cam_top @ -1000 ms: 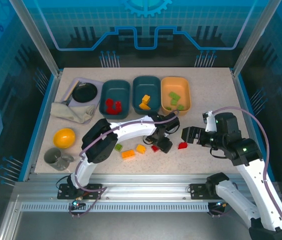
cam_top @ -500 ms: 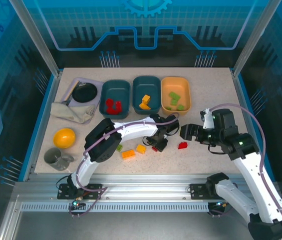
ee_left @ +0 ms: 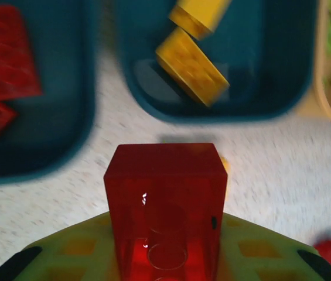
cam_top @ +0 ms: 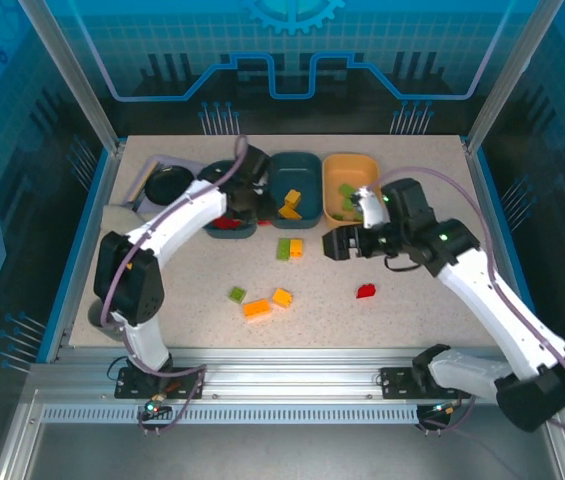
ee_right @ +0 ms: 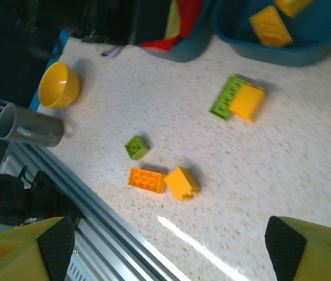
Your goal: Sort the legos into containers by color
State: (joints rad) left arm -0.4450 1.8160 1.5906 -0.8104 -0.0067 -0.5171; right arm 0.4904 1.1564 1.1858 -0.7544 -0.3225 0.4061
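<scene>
Grippers as I see them: left gripper [cam_top: 249,197] pinches a red brick [ee_left: 164,199] near two teal tubs, red bricks [ee_left: 7,52] in the left tub [ee_left: 65,134], yellow bricks [ee_left: 191,67] in the middle tub [ee_left: 270,88]. Right gripper [cam_top: 339,244] stands wide over the table [cam_top: 422,200], beside the orange tub [cam_top: 352,157]; loose bricks [ee_right: 147,180] — green, yellow, red — lie below it.

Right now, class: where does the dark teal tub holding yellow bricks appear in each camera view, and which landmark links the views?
Top external: the dark teal tub sits upper centre, just right of middle.
Left wrist: it spans the top, centre to right, beyond the held red brick.
Right wrist: it is in the top right corner.
Shared landmark: the yellow bricks inside it.
</scene>
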